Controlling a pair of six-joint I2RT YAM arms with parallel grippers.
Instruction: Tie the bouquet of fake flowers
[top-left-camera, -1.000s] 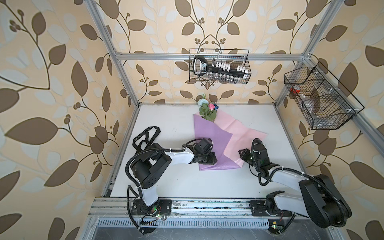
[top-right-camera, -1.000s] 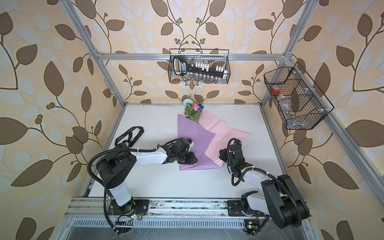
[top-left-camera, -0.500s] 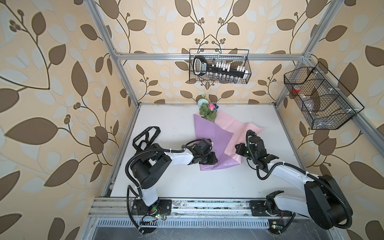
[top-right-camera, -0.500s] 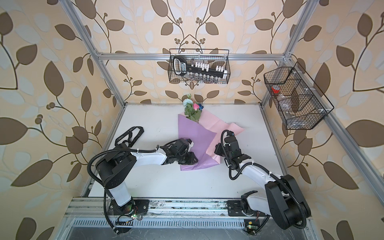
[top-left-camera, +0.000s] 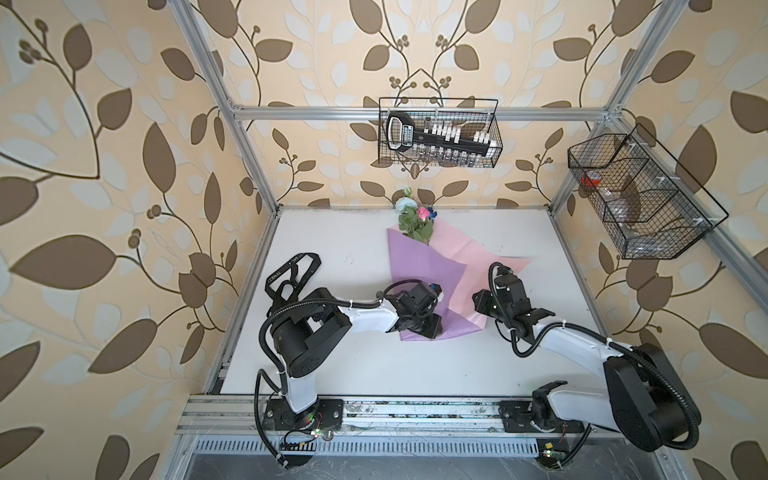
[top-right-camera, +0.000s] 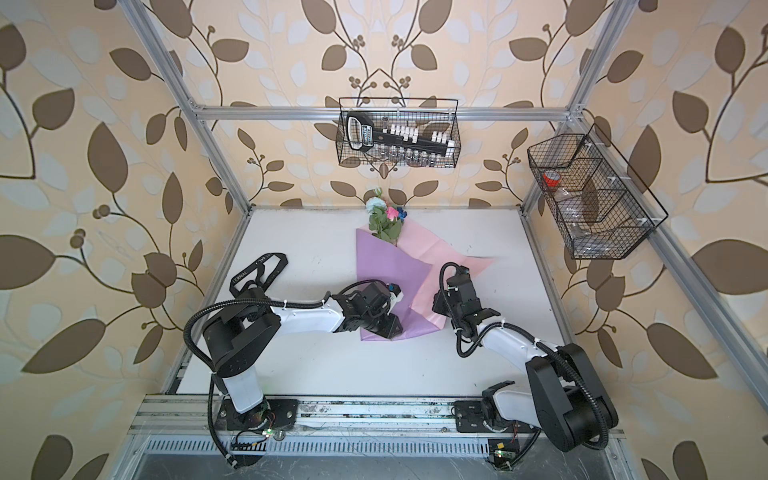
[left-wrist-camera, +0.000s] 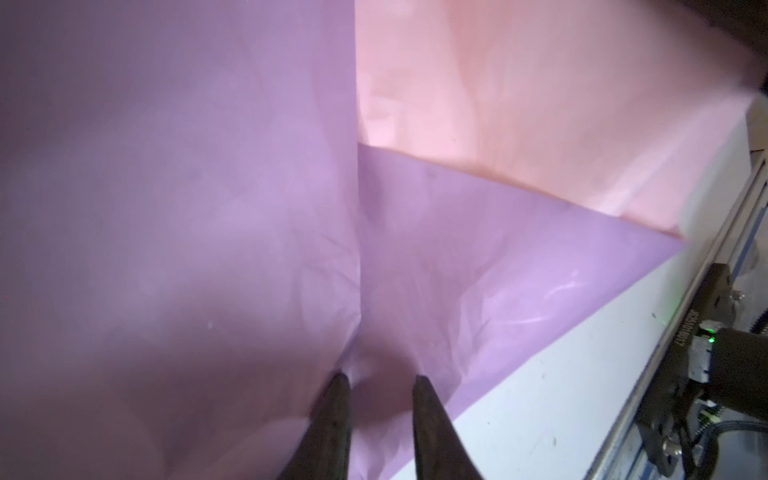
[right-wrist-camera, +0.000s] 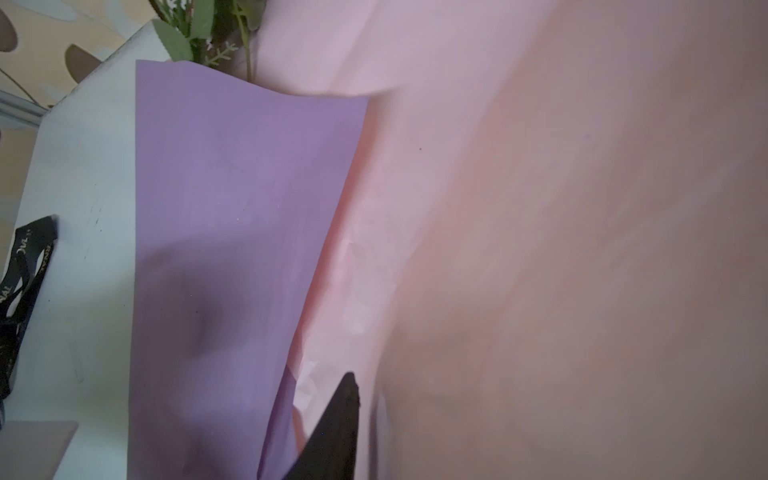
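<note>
Two sheets partly folded, nothing tied: nearest, the left gripper (left-wrist-camera: 379, 382) is part open at the base of the lilac sheet (top-left-camera: 415, 266); the right gripper (top-left-camera: 500, 274) meets the raised pink sheet (top-left-camera: 461, 253), its jaws hidden. Beyond, the bouquet of fake flowers (top-left-camera: 415, 224) lies blooms toward the back wall, black ribbon (top-left-camera: 276, 275) unused.

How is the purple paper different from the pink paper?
The purple paper lies on top; the pink paper sits partly underneath, sticking out to the right. The left gripper is at the purple paper with its jaws part open; the pink paper is not in them, and its right corner looks blurry. Both are plain sheets around the bouquet of fake flowers.
</note>
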